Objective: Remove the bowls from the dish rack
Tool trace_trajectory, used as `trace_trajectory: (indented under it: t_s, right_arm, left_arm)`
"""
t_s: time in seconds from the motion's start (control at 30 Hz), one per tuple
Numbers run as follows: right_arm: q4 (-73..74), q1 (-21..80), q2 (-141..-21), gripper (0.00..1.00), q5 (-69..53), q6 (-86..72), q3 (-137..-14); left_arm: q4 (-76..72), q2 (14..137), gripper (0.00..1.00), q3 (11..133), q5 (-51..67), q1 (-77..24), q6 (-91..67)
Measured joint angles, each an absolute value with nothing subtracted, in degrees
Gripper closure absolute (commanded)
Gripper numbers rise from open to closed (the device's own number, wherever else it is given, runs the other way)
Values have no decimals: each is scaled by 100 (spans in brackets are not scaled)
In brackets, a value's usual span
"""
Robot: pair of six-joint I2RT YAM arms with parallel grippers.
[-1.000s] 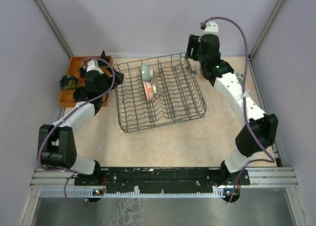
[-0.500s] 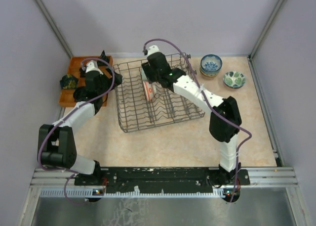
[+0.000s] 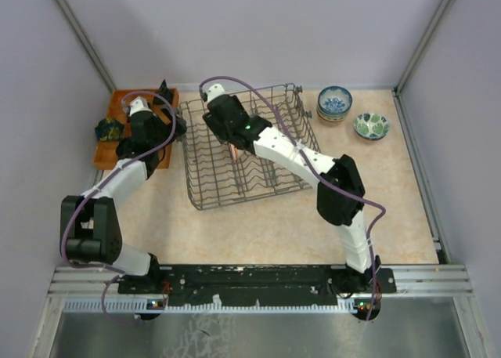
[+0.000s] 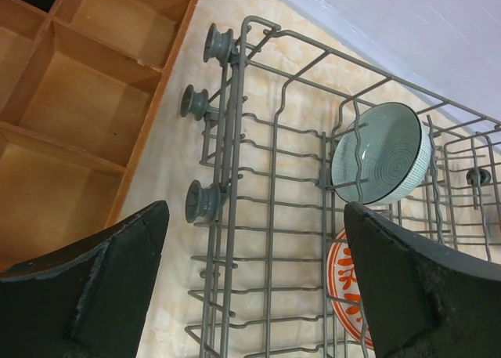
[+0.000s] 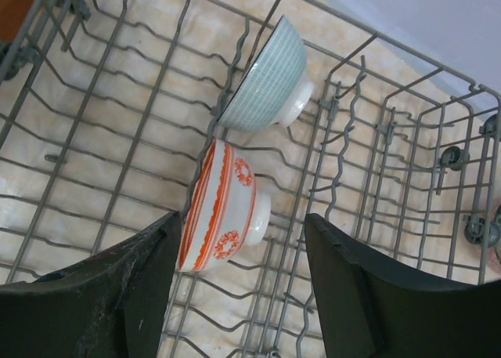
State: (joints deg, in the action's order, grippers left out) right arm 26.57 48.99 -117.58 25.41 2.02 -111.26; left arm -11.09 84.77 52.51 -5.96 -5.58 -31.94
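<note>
- The right gripper [image 5: 239,244] hovers open over the red-and-white bowl [image 5: 223,209], gripping nothing; the left gripper [image 4: 257,225] gapes wide, empty.
- Both bowls stand on edge in the dish rack [image 3: 235,182]. A descending finger could catch on the rack or knock the pale green bowl [image 5: 266,80] just beside.
- No brand or writing is readable.

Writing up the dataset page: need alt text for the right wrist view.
A pale green bowl and a red-and-white bowl stand on edge in a grey wire dish rack. The open gripper hovers over the red-and-white bowl, holding nothing.
</note>
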Motion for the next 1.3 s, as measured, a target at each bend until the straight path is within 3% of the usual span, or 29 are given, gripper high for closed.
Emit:
trace_trajectory:
  t_s: [0.57,1.3]
  right_arm:
    - [2724,5651,-12844,41,4206,947,-11550]
    - [1632,5688,-13681,54,5815,2084,-11793]
  left_arm:
    - [-1074,8552,1,5262,-244,-99,-3409]
    - [-1160,8589,1,5258,-73,-49,-3472]
